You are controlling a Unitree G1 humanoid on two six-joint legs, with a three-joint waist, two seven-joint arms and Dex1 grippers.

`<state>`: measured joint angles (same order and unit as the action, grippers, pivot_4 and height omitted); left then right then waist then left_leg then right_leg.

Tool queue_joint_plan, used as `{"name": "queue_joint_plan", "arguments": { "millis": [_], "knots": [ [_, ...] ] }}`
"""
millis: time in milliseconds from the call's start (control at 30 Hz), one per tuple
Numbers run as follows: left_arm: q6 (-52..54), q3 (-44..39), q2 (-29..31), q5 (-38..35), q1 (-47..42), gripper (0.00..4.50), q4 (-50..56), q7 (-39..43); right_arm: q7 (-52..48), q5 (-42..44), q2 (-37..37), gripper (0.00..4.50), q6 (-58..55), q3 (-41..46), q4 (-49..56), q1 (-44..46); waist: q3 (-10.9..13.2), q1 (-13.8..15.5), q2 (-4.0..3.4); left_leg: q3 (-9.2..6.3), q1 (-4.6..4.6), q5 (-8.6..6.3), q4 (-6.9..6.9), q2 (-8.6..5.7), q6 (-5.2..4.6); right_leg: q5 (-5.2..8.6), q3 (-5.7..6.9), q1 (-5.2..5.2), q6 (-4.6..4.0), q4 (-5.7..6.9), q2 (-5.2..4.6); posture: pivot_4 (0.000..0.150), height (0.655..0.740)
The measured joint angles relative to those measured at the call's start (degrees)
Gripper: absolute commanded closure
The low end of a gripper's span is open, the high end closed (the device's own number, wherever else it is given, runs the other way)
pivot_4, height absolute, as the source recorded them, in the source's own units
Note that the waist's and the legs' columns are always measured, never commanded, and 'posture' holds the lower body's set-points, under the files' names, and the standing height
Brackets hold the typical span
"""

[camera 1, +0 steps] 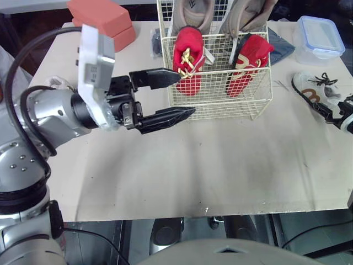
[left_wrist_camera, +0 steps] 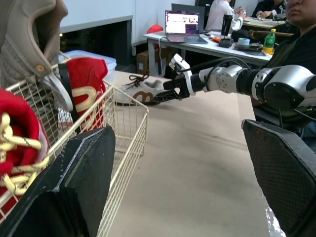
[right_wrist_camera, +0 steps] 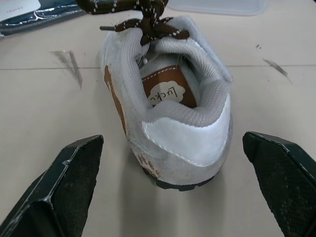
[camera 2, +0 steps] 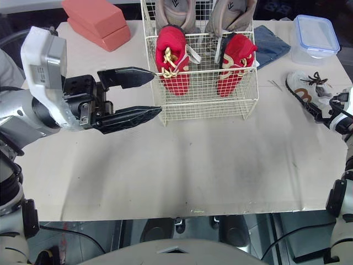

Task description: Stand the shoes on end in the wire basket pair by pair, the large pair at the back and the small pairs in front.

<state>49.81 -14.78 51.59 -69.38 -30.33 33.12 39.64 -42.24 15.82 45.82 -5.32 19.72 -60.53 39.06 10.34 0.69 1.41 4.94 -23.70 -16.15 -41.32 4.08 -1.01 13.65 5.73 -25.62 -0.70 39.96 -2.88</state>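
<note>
The wire basket [camera 1: 220,105] stands at the back middle of the table. Two large beige shoes [camera 1: 193,14] stand on end at its rear, and two red shoes [camera 1: 187,61] stand in front of them. My left gripper [camera 1: 185,93] hangs open and empty just outside the basket's front left corner. A small white shoe [right_wrist_camera: 168,98] with brown laces lies on the table at the right. My right gripper [right_wrist_camera: 173,143] is open, one finger on each side of the shoe's heel, apart from it.
Two salmon blocks [camera 1: 105,22] lie at the back left. A clear lidded box [camera 1: 320,36] and a folded dark blue cloth [camera 1: 281,44] sit at the back right, beyond the white shoe. A person [left_wrist_camera: 296,39] sits at a desk past the table.
</note>
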Motion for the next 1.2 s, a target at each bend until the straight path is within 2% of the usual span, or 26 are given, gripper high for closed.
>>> {"name": "queue_joint_plan", "arguments": {
  "millis": [300, 400, 600, 667, 867, 1200],
  "knots": [
    [-0.1, 2.1, -0.5, 0.6, -0.9, 0.07, -1.0, 1.8, -0.1, 2.5, 0.9, 0.0, 0.1, 3.3, 7.9, -5.3, 0.0, 0.0, -0.01, 0.02, 0.01, 0.0, 0.0, 0.0, 0.01, 0.0, 0.0, 0.0, 0.01, 0.01, 0.0, 0.15, 0.686],
    [-0.2, 2.9, -0.6, 0.9, -0.9, 0.0, -1.5, 3.0, 0.0, 2.7, 0.9, 0.79, -0.7, 3.3, 9.0, -6.6, 0.0, -0.1, -0.01, 0.04, 0.03, 0.0, 0.0, 0.0, 0.01, 0.0, -0.03, 0.0, 0.01, 0.01, 0.0, 0.15, 0.686],
    [-0.4, 3.9, -0.9, 2.9, -1.0, 0.0, -2.6, 5.1, 1.4, 2.0, 0.3, 3.6, 0.7, 3.2, 5.2, -3.9, 0.0, -0.3, -0.02, 0.08, 0.05, 0.0, 0.0, -0.01, 0.01, 0.0, -0.08, 0.0, 0.01, 0.02, 0.03, 0.15, 0.686],
    [-0.4, 4.0, -0.9, 2.9, -1.0, 0.0, -2.6, 5.5, 1.9, 1.3, 0.0, 4.33, 1.6, 3.1, 2.1, -1.7, 0.0, -0.4, -0.02, 0.09, 0.05, 0.01, 0.0, -0.01, 0.01, 0.0, -0.09, 0.0, 0.01, 0.02, 0.03, 0.15, 0.686],
    [-0.6, 2.9, -0.9, 3.0, 1.4, 0.0, -1.6, 5.5, 1.8, -0.6, 0.1, 4.42, 4.8, 2.3, -5.3, 2.7, 0.0, -1.3, -0.01, 0.09, 0.06, 0.01, -0.01, 0.01, 0.01, 0.0, -0.12, 0.0, 0.01, 0.03, 0.01, 0.15, 0.686],
    [-2.2, 1.7, -0.9, 4.1, 4.6, 0.0, -0.2, 5.3, -0.4, -0.8, 0.4, 4.42, 7.6, 2.7, -7.6, 3.6, 0.0, -1.3, -0.02, 0.09, 0.06, 0.01, -0.01, 0.01, 0.01, 0.0, -0.12, 0.0, 0.01, 0.04, 0.0, 0.15, 0.686]
  ]
}}
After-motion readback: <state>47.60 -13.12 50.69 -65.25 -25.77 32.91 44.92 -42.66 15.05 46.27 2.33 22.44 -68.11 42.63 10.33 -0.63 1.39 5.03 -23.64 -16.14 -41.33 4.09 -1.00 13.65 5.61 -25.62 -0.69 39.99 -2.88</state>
